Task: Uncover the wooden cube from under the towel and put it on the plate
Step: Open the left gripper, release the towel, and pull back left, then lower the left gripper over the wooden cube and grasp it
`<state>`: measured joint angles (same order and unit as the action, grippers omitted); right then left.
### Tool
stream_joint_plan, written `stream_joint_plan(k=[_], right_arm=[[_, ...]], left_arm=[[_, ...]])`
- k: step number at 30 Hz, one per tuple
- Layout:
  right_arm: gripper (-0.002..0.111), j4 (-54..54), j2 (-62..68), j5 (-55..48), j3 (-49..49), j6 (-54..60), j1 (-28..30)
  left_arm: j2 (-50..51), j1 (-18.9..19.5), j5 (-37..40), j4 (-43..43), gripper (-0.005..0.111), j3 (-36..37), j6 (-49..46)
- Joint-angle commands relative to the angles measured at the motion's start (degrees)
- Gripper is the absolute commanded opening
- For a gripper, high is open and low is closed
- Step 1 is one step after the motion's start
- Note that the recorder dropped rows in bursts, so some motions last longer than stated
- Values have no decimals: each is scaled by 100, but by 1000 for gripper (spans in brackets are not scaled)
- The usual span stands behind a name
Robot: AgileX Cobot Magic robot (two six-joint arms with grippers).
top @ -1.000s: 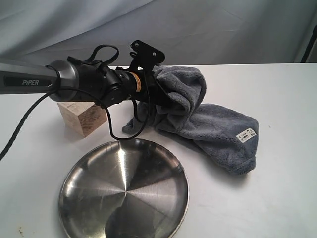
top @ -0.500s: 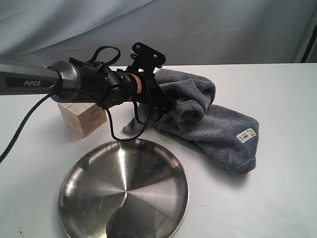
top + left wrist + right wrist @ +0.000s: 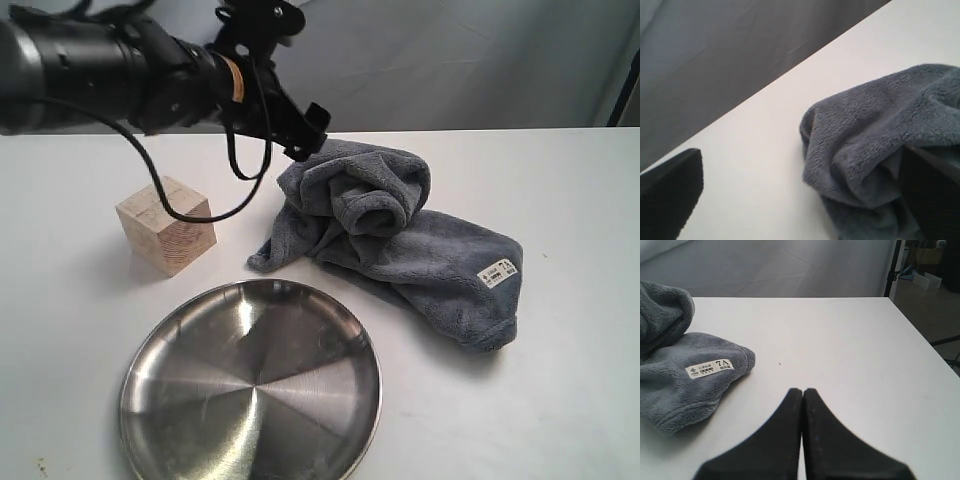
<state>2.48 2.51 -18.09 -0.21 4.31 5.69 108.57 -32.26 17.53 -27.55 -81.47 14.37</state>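
The wooden cube (image 3: pixel 166 225) stands clear of towel (image 3: pixel 420 245) and plate (image 3: pixel 250 385) on bare surface (image 3: pixel 570 190). Left fingers (image 3: pixel 670 195) gape empty beside the towel; right fingers (image 3: pixel 777 442) press together, empty.

Soft, even light comes from above and the white surface (image 3: pixel 560 200) is bright. The steel plate (image 3: pixel 250 390) shows radial glare streaks. Faint shadows edge the towel (image 3: pixel 440 260) and the wooden cube (image 3: pixel 165 225). In the left wrist view the near fingers (image 3: pixel 670 195) are blurred.
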Motion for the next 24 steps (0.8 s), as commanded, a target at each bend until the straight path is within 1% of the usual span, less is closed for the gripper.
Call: stream_joint_plan(k=[1,4,5,9,11,13,15,16,18,19,21,22,23,24], right_arm=[[0,2,-33,22,21,-25,-6],[0,2,-33,22,21,-25,-6],[0,2,-33,22,21,-25,-6],[0,2,-33,22,21,-25,-6],[0,2,-33,22,21,-25,-6],[0,2,-33,22,21,-25,-6],[0,2,-33,22,21,-25,-6],[0,2,-33,22,21,-25,-6],[0,2,-33,22,21,-25,-6],[0,2,-33,22,21,-25,-6],[0,2,-33,22,21,-25,-6],[0,2,-33,22,21,-25,-6],[0,2,-33,22,21,-25,-6],[0,2,-33,22,21,-25,-6]], left_arm=[[-559,-17,1181,-31,105,-17,-322],[-738,86,1776,150,105,-17,-664],[-779,127,1953,331,105,-17,-796],[-800,402,2570,1423,105,-6,-1675],[-815,571,2593,1935,105,87,-2089],[-867,706,2387,2241,104,203,-2267],[-941,779,2131,2261,102,358,-2414],[-995,811,1992,2119,98,436,-2429],[-1046,837,1839,1924,83,549,-2485],[-1044,837,1827,1769,71,597,-2485],[-1058,837,1815,1607,39,651,-2540],[-1058,837,1814,1609,15,678,-2685],[-1058,837,1846,1609,-1,678,-2808],[-1046,837,1878,1609,1,703,-2978]])
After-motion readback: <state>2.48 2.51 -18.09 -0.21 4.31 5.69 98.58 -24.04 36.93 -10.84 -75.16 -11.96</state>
